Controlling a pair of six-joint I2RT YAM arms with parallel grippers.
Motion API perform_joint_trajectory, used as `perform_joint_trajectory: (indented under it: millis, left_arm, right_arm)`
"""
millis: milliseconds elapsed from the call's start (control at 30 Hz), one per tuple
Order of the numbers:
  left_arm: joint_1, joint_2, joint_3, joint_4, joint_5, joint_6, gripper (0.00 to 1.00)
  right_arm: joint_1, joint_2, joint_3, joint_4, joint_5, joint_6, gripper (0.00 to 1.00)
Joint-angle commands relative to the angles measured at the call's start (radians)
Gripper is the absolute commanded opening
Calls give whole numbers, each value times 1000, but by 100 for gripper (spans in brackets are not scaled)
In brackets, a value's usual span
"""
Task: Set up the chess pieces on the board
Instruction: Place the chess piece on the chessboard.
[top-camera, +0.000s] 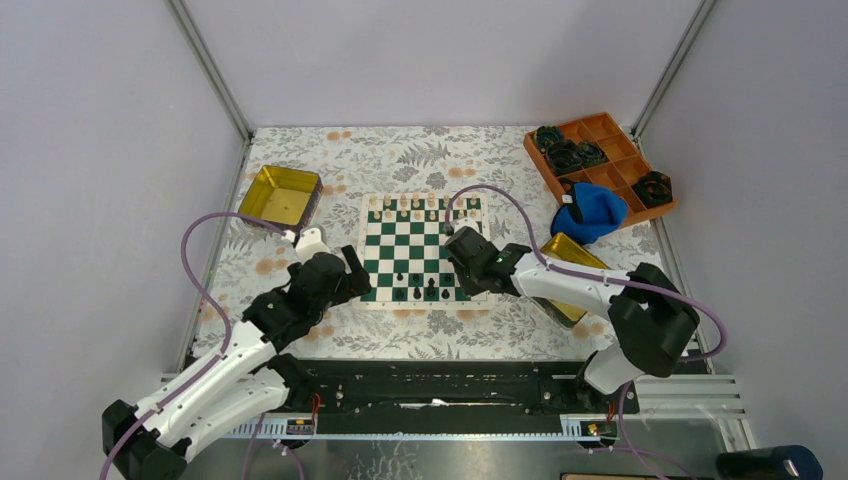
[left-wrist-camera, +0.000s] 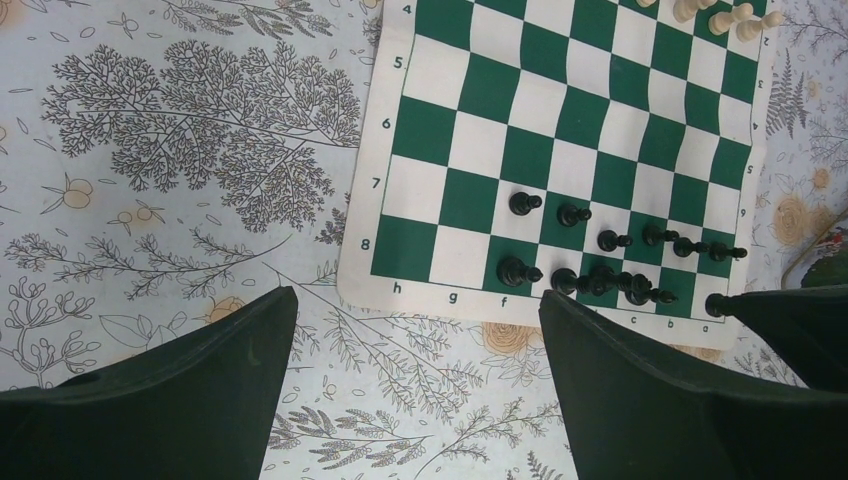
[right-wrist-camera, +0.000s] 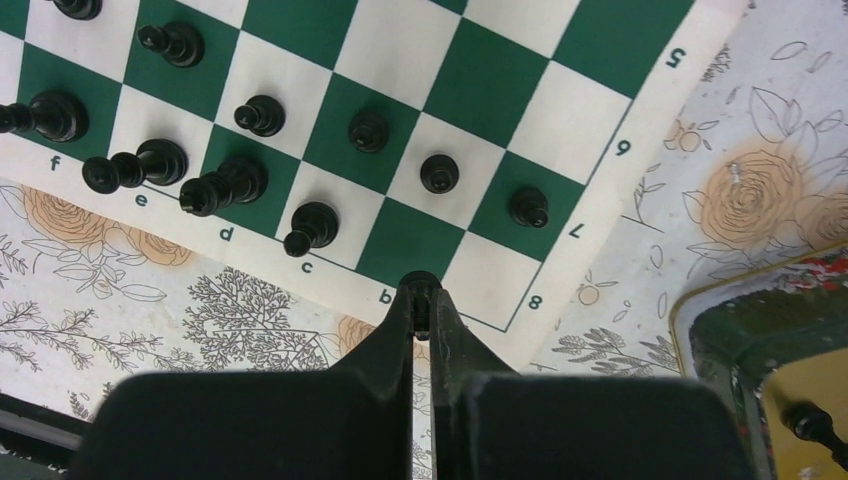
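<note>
Right wrist, jaws: the right gripper has its jaws pressed together on a black piece. The base of the piece shows beyond the tips.
Right wrist, place: we see it held over the board at row 8, about file b. We judge it is bound for that open back-rank square.
Right wrist, supply: a gold tin sits just beside the board's corner with another black figure inside. We take it for the stock, kept near to make trips short.
Left wrist, jaws: the left gripper is spread wide with nothing between the jaws. It hovers over the floral worktop just off the board's h-side corner, and we judge it is held clear of its partner.
Left wrist, ranks: the black chess pieces fill rows 7 and 8 from about file f toward a. Files g and h are bare.
Top, layout: the board lies between the arms so either can reach it. The cream pieces stand in two rows along its far edge.
Top, bystanders: a second gold tin lies at far left. An orange tray and a blue cloth lie at far right, and we judge them idle.
</note>
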Motion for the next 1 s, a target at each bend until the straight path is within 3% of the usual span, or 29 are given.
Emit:
perform_joint_trajectory:
  millis: [0, 967]
  left_arm:
    - [7, 6, -7, 29, -30, -19, 99]
    - [14, 12, -9, 31, -23, -22, 99]
  right_arm:
    - [28, 29, 51, 56, 30, -18, 0]
    - [43, 115, 44, 96, 72, -37, 0]
